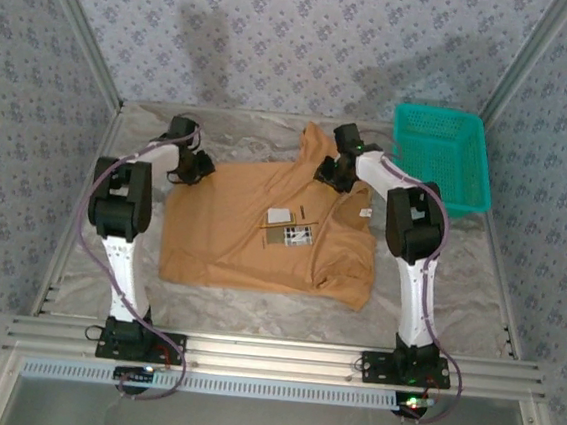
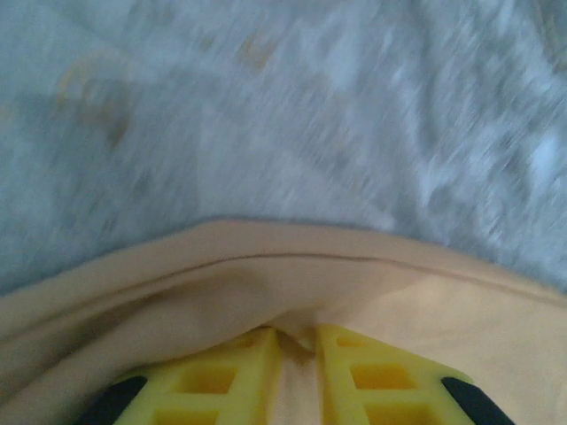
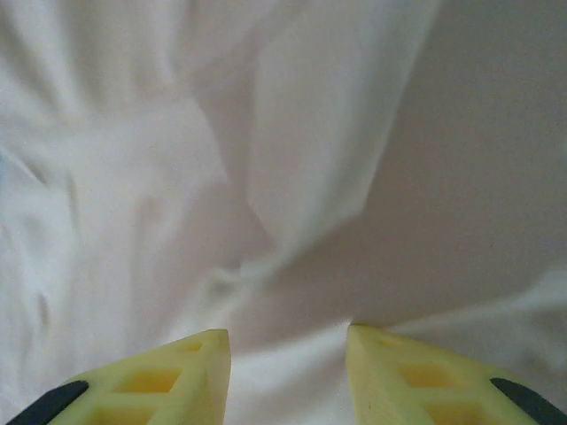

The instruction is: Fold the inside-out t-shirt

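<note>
Orange-tan t-shirt (image 1: 232, 228) edge pinched in left claw (image 2: 297, 341); right claw (image 3: 288, 341) apart over it.

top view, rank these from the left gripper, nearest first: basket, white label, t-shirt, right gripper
From the left gripper:
1. t-shirt, its left edge right at the gripper
2. white label, mid-shirt
3. right gripper, on the shirt's right shoulder area
4. basket, far right corner

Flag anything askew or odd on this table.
The t-shirt lies crooked. A flap of it juts toward the far edge, the side near the right arm is rumpled, and white labels show on top, which fits an inside-out shirt. The basket looks fine.
</note>
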